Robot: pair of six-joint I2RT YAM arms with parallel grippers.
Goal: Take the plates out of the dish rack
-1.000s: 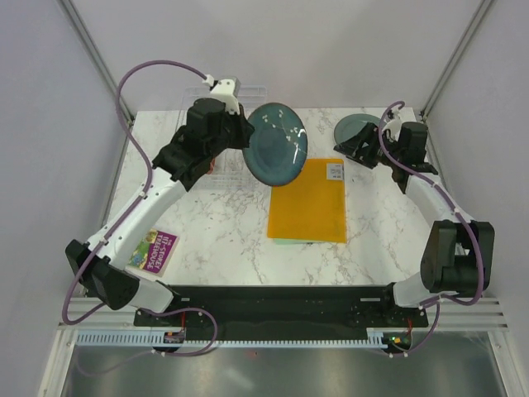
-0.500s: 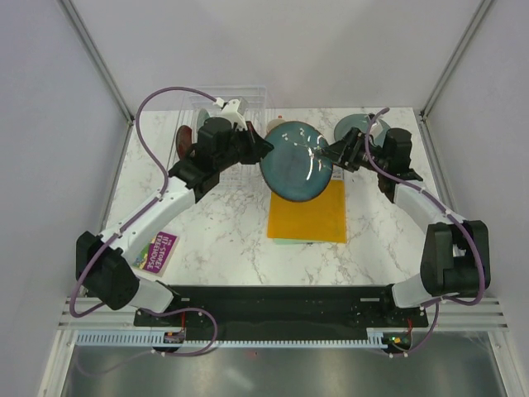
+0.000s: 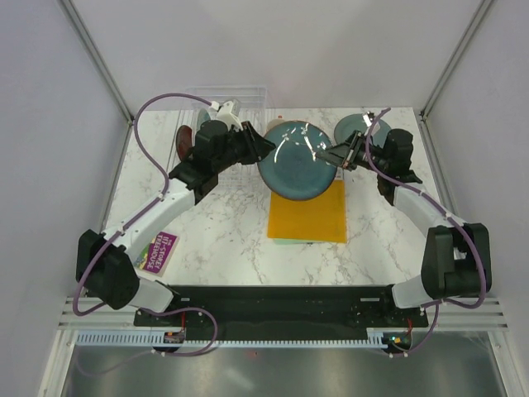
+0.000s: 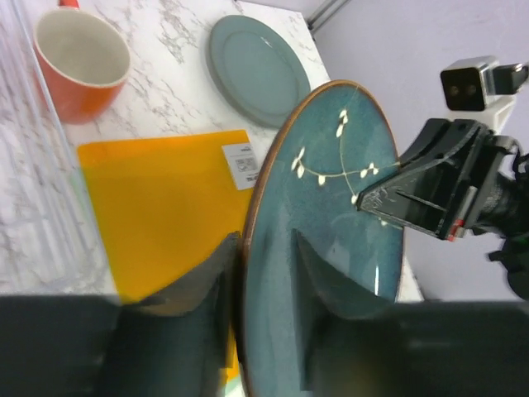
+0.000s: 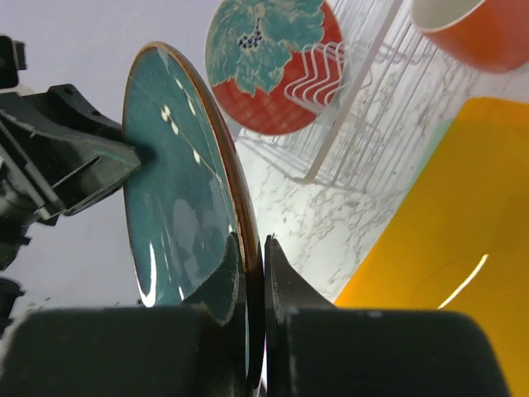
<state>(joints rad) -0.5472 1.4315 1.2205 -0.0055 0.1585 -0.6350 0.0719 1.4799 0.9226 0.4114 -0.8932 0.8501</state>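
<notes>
Top: we see the teal plate point(image 3: 302, 161) in the air over the folder's point(image 3: 307, 213) far end, with the left hand point(image 3: 266, 149) and right hand point(image 3: 337, 157) at opposite rims.
Left wrist: its fingers straddle the rim; it is opening, no longer clenched.
Right wrist: the right hand is clenched on the rim. A red plate point(image 5: 273, 62) stands in the rack point(image 5: 351, 91) near the folder.

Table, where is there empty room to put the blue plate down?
Bare marble lies between the purple card and the orange folder, and right of the folder beside the right arm. The back is crowded: dish rack, orange cup, grey-green plate, with the teal plate over the middle.
</notes>
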